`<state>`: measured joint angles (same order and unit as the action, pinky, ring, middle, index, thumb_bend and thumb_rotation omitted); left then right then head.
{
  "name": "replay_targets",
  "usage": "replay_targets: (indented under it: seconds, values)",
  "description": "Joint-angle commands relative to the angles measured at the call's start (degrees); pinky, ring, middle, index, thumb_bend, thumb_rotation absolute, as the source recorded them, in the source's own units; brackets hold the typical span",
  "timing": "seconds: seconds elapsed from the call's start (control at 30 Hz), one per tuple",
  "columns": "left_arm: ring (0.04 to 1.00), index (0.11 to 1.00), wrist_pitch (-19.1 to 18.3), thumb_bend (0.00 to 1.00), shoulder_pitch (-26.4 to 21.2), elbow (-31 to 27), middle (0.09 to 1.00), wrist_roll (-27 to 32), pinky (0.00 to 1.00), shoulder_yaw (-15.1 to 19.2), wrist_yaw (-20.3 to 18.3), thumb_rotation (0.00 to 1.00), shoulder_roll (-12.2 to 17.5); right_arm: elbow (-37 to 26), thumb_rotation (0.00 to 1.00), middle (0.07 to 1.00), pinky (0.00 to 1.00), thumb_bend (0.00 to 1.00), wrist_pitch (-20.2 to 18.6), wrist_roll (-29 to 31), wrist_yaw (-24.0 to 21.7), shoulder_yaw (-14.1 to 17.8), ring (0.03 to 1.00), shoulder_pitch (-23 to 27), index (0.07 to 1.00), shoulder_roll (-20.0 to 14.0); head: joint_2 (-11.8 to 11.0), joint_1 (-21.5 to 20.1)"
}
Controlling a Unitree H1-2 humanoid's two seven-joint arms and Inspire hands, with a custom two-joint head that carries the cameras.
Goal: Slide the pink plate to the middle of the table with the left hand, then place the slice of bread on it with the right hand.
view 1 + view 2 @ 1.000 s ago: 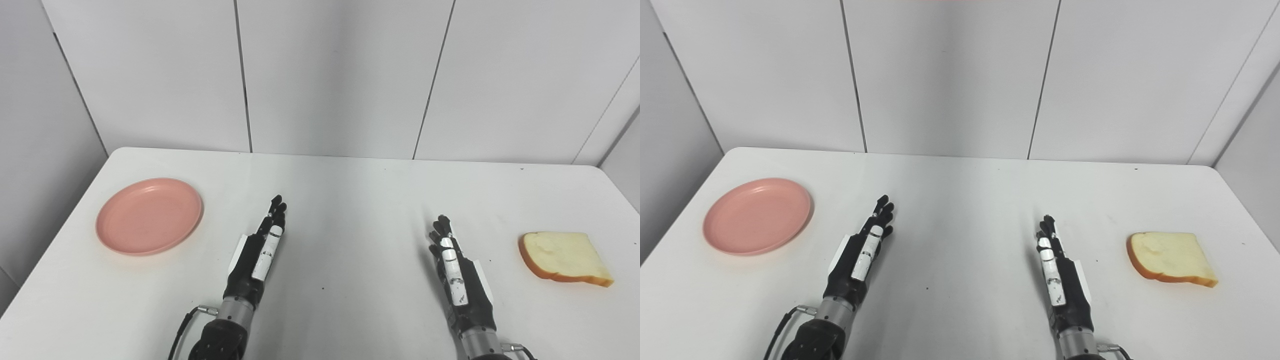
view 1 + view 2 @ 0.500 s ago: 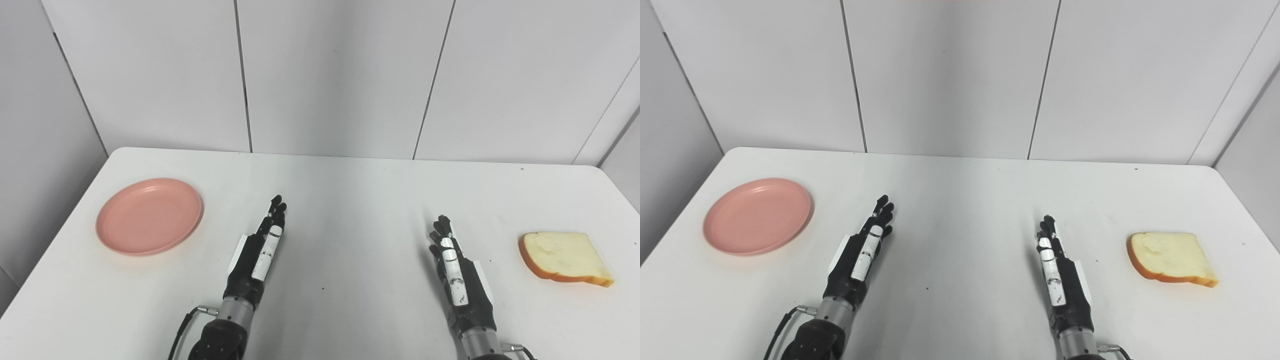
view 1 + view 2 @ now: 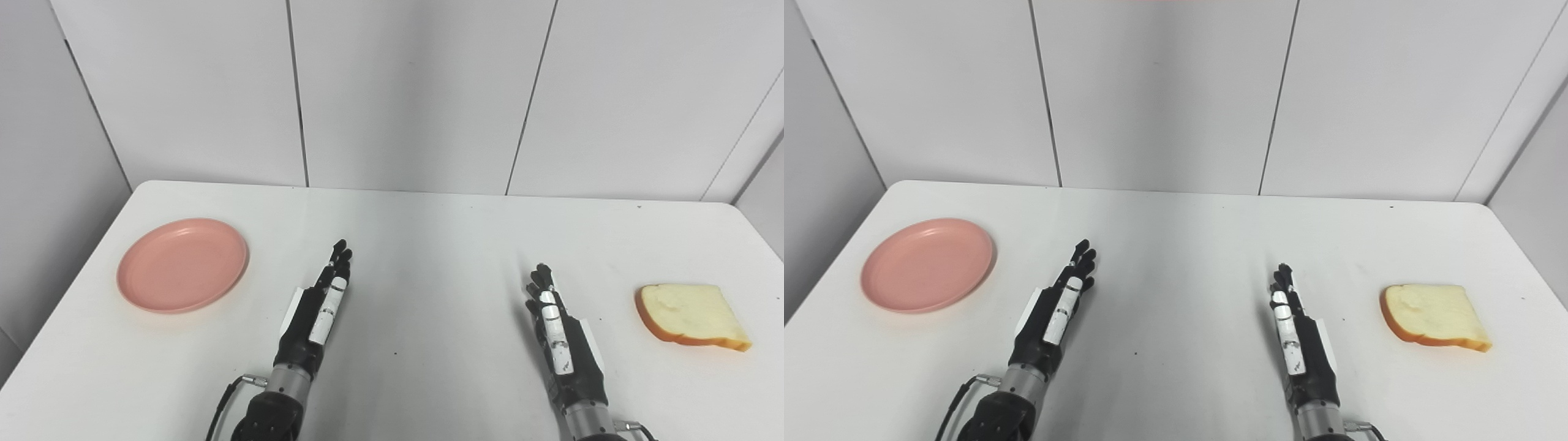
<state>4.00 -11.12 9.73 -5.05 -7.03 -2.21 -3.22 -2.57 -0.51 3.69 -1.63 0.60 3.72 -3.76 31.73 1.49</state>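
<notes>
The pink plate [image 3: 182, 264] lies flat near the table's left edge with nothing on it. A slice of bread [image 3: 691, 315] with a brown crust rests flat near the right edge. My left hand [image 3: 315, 312] is over the table right of the plate, clear of it, fingers straight and pointing away, holding nothing. My right hand [image 3: 560, 337] is held the same way, left of the bread and apart from it, also holding nothing.
The white table [image 3: 429, 245] stretches between the two hands and back to a grey panelled wall [image 3: 404, 92]. A dark cable [image 3: 217, 407] loops off the left wrist at the bottom edge.
</notes>
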Motion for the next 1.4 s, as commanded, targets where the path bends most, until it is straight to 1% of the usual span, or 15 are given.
replay_targets:
  seconds: [0.0, 0.23, 0.33, 0.37, 0.4, 0.43, 0.47, 0.5, 0.63, 0.77, 0.83, 0.93, 1.13, 1.27, 1.37]
  values:
    - [0.983, 0.954, 1.7, 0.38, 2.2, 1.7, 0.975, -0.2, 0.96, 0.0, 0.4, 1.00, 0.1, -0.2, 1.00, 0.997, 1.00, 0.26, -0.6, 0.2, -0.7, -0.1, 0.993, -0.5, 1.000, -0.1, 0.0, 0.1]
    - [0.986, 0.958, 1.1, 0.40, 2.0, 2.4, 0.979, 0.1, 0.97, 0.0, 0.4, 1.00, -0.2, -0.1, 1.00, 0.991, 1.00, 0.27, -0.5, 0.0, -0.3, 0.1, 0.985, -0.6, 1.000, -0.1, -0.8, 1.9]
    - [0.993, 0.964, 0.7, 0.41, 1.9, 2.8, 0.989, 0.3, 0.98, -0.1, 0.4, 1.00, -0.8, 0.6, 1.00, 0.993, 1.00, 0.24, 1.2, -0.1, -0.5, 0.3, 0.986, -0.6, 1.000, -0.5, -1.8, 4.9]
    - [0.994, 0.966, 0.5, 0.41, 1.9, 2.9, 0.990, 0.1, 0.98, -0.2, 0.4, 1.00, -0.8, 0.9, 1.00, 0.993, 1.00, 0.24, 1.7, 0.0, -0.7, 0.4, 0.986, -0.6, 1.000, -0.7, -1.8, 4.9]
    - [0.995, 0.968, -0.5, 0.41, 1.9, 2.8, 0.992, -0.4, 0.99, -0.6, 0.3, 1.00, -0.8, 1.2, 1.00, 0.994, 1.00, 0.24, 2.0, 0.0, -0.7, 0.5, 0.987, -0.6, 1.000, -0.9, -2.5, 6.9]
    - [0.998, 0.981, -1.2, 0.43, 1.9, 2.7, 0.996, -0.8, 0.99, -0.8, 0.3, 1.00, -0.8, 1.3, 1.00, 0.992, 1.00, 0.23, 2.2, 0.0, -0.7, 0.6, 0.985, -0.6, 1.000, -1.1, -2.5, 6.9]
    - [0.999, 0.989, -1.4, 0.44, 1.9, 3.0, 0.999, -1.5, 1.00, -1.1, 0.6, 1.00, -0.9, 1.5, 1.00, 0.992, 1.00, 0.23, 2.4, 0.0, -0.9, 0.6, 0.987, -0.5, 1.000, -1.4, -3.2, 8.9]
    - [1.000, 0.992, -1.5, 0.45, 1.8, 3.2, 1.000, -1.9, 1.00, -1.3, 0.8, 1.00, -1.0, 1.6, 1.00, 0.995, 1.00, 0.23, 2.6, 0.0, -1.0, 0.6, 0.989, -0.5, 1.000, -1.7, -3.2, 8.9]
    - [1.000, 1.000, -1.8, 0.50, 0.9, 5.2, 1.000, -2.5, 1.00, -1.8, 1.0, 1.00, -1.8, 2.2, 1.00, 0.998, 1.00, 0.21, 3.9, -0.1, -1.3, 0.9, 0.994, -0.5, 1.000, -2.7, -4.9, 13.9]
    - [1.000, 1.000, -0.4, 0.53, 0.1, 7.5, 1.000, -4.2, 1.00, -2.4, 2.0, 1.00, -2.0, 1.6, 1.00, 1.000, 1.00, 0.19, 2.5, 0.9, -1.4, 1.5, 0.996, -0.3, 1.000, -2.8, -5.7, 16.3]
    - [1.000, 1.000, 1.9, 0.53, -0.4, 9.2, 1.000, -5.7, 1.00, -2.8, 3.3, 1.00, -1.9, 1.3, 1.00, 1.000, 1.00, 0.18, 1.6, 1.5, -1.5, 1.7, 0.997, -0.1, 1.000, -2.7, -5.9, 16.9]
    - [0.996, 0.998, 3.7, 0.53, -1.0, 11.2, 0.996, -8.3, 1.00, -3.6, 4.9, 1.00, -1.5, 1.4, 1.00, 1.000, 1.00, 0.16, 1.5, 2.1, -1.8, 1.9, 1.000, 0.2, 1.000, -2.6, -6.2, 17.4]
    - [1.000, 1.000, 3.6, 0.54, -1.5, 12.2, 1.000, -4.4, 1.00, -2.2, 2.9, 1.00, -2.3, 0.5, 1.00, 1.000, 1.00, 0.11, 1.9, 1.4, -1.7, 1.6, 1.000, 0.2, 1.000, -2.7, -6.3, 17.9]
    - [1.000, 1.000, 3.2, 0.55, -1.5, 11.7, 1.000, -6.3, 1.00, -3.0, 3.6, 1.00, -1.8, -0.6, 1.00, 1.000, 1.00, 0.10, 0.6, 1.1, -1.5, 1.7, 1.000, 0.0, 1.000, -2.5, -6.3, 18.1]
    - [1.000, 1.000, 2.1, 0.56, -1.5, 11.1, 1.000, -5.2, 1.00, -2.5, 3.1, 1.00, -2.2, -0.9, 1.00, 1.000, 1.00, 0.09, 0.2, 1.7, -1.8, 1.8, 1.000, 0.1, 1.000, -2.4, -6.3, 18.0]
